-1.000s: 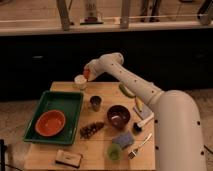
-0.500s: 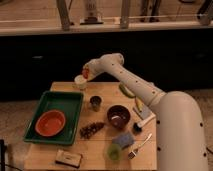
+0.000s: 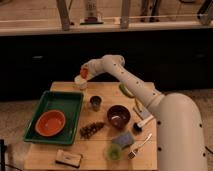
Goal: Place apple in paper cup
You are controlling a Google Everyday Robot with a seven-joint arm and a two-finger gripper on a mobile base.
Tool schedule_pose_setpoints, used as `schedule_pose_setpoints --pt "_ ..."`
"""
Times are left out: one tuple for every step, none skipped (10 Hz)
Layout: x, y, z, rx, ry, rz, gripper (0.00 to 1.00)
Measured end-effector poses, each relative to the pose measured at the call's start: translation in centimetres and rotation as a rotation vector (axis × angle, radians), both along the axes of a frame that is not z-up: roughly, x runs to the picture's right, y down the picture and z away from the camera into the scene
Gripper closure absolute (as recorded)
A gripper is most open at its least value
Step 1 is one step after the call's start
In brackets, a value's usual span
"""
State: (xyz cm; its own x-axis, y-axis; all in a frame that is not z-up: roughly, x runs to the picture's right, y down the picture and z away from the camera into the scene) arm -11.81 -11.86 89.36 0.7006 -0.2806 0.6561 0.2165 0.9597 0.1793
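The apple (image 3: 84, 73) is small and red-orange and sits in my gripper (image 3: 83, 75) at the far left of the wooden table (image 3: 105, 146). The gripper holds it directly above the white paper cup (image 3: 80, 83), which stands near the table's back left corner. The apple is still a little way above the cup's top. My arm reaches in from the lower right across the table.
A green tray (image 3: 70, 102) holds an orange bowl (image 3: 49, 123) at the left. A dark metallic cup (image 3: 95, 103), a dark bowl (image 3: 119, 116), a translucent green cup (image 3: 114, 153), a fork (image 3: 141, 145), a snack bar (image 3: 68, 158) and a dark cluster (image 3: 91, 130) lie on the table.
The gripper with the apple has shifted slightly over the paper cup, rising very slightly if at all.
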Motion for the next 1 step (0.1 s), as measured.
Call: schedule_pose_setpoints --pt "-0.12 -0.03 -0.01 0.001 -0.013 0.0 1.0"
